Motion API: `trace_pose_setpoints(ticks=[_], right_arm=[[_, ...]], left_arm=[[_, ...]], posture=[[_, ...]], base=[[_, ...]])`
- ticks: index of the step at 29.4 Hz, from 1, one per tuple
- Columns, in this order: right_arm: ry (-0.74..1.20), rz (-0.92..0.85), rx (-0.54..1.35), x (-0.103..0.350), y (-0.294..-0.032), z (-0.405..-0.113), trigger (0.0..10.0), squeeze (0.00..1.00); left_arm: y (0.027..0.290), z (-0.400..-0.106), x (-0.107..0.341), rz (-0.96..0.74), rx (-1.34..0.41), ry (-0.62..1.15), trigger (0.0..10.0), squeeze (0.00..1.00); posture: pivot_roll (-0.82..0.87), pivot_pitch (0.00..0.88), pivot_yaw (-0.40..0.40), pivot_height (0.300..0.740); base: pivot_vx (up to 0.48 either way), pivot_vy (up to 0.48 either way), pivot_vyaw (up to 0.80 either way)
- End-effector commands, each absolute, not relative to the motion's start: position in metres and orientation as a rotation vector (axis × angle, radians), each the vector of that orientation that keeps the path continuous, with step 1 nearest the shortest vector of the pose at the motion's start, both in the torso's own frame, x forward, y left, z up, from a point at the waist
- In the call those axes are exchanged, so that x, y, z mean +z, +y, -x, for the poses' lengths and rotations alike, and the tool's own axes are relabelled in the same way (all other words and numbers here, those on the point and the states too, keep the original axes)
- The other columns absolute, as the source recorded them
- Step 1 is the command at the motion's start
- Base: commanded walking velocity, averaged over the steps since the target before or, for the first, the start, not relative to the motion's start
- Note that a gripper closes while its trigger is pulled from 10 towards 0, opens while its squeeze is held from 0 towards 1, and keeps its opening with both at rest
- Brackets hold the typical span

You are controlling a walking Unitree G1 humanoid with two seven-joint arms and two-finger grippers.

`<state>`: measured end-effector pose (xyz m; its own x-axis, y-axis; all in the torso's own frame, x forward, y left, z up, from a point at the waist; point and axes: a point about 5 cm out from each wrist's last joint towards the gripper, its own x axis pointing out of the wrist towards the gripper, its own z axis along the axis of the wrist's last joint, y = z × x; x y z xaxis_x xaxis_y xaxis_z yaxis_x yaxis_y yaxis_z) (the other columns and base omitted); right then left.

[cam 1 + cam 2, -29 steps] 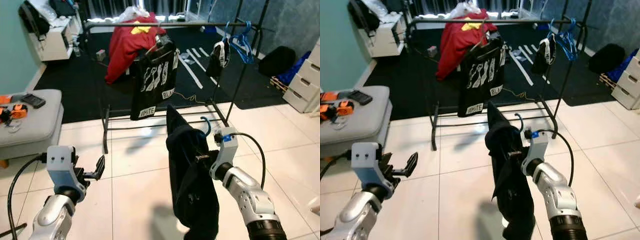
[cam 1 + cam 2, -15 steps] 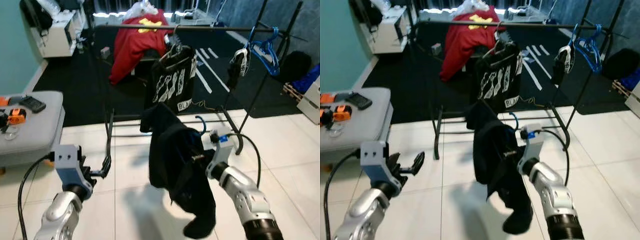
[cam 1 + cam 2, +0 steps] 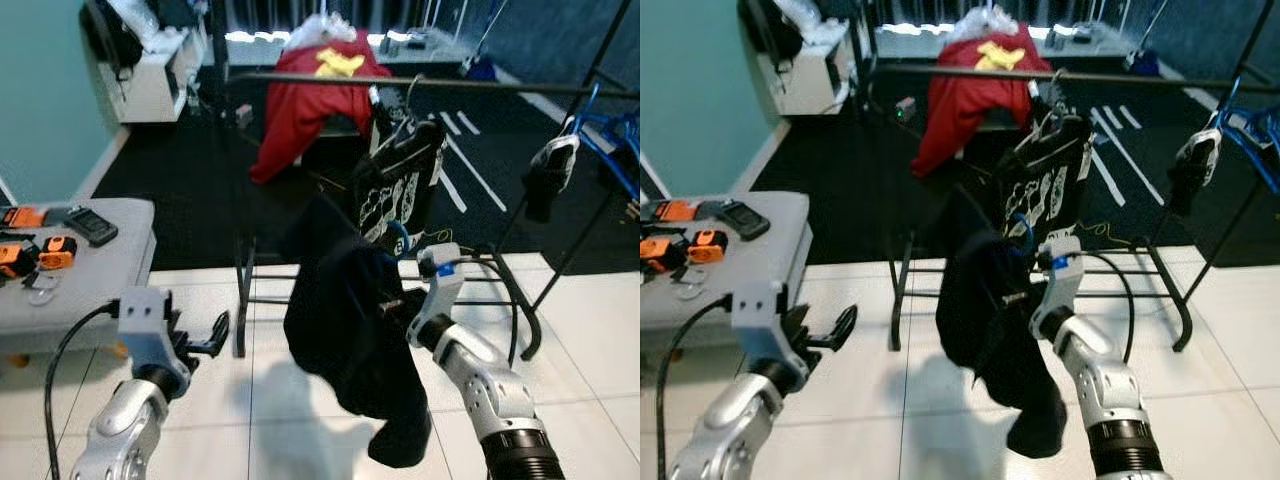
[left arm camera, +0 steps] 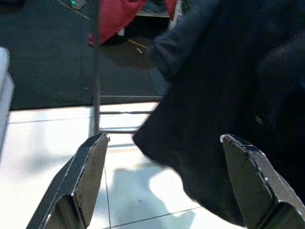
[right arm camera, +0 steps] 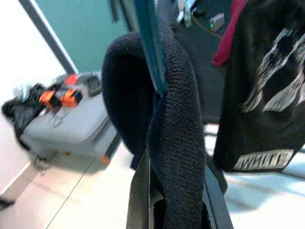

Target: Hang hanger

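Note:
My right gripper (image 3: pixel 397 304) is shut on a blue hanger (image 5: pixel 148 44) that carries a black knit garment (image 3: pixel 345 330). The hanger's hook (image 3: pixel 401 240) points up, below the dark clothes rail (image 3: pixel 450 84). The garment hangs in front of the rack, low over the white tiles. A black printed T-shirt (image 3: pixel 405 185) hangs on the rail just behind it. My left gripper (image 3: pixel 216 334) is held low to the left, open and empty. In the left wrist view its fingers (image 4: pixel 88 176) are spread wide, facing the black garment (image 4: pixel 224 95).
A red garment (image 3: pixel 305 95) is draped behind the rail. Blue hangers (image 3: pixel 612 125) and a black item (image 3: pixel 548 175) hang at the rail's right end. The rack's base frame (image 3: pixel 515 300) stands on the tiles. A grey bench (image 3: pixel 85 265) with orange items is at left.
The whole view has shifted and the rack looks nearer, so the camera has moved. The held garment has swung out to the left. Both grippers keep their states.

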<state>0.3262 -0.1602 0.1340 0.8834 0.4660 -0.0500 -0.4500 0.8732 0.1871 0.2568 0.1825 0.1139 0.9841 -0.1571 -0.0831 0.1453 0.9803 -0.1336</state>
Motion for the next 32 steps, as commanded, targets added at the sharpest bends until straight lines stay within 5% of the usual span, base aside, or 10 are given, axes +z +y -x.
trace_pose_setpoints(ticks=[1,6,12,27,32], right_arm=[[0.031,-0.154,0.477,0.150,-0.159,-0.331,10.0,0.00],[0.016,-0.123,0.396,0.164,-0.165,-0.344,10.0,0.00],[-0.001,-0.119,0.388,0.171,-0.167,-0.348,10.0,0.00],[-0.007,-0.126,0.372,0.179,-0.169,-0.354,10.0,0.00],[-0.010,-0.135,0.399,0.182,-0.163,-0.354,10.0,0.00]], left_arm=[[0.182,-0.257,0.112,0.123,-0.176,0.113,10.0,0.00],[0.171,-0.256,0.109,0.107,-0.289,0.143,10.0,0.00],[0.171,-0.257,0.108,0.111,-0.293,0.147,10.0,0.00],[0.181,-0.259,0.108,0.147,-0.195,0.142,10.0,0.00],[0.180,-0.259,0.108,0.152,-0.210,0.139,10.0,0.00]], posture=[[-0.08,0.057,-0.009,0.740],[-0.08,0.056,-0.009,0.740],[-0.08,0.055,-0.009,0.740],[-0.08,0.057,-0.009,0.740],[-0.08,0.058,-0.009,0.740]], base=[[0.480,0.000,0.00],[0.480,0.000,0.00],[0.480,0.000,-0.67],[0.480,0.000,0.00],[0.068,0.000,0.00]])
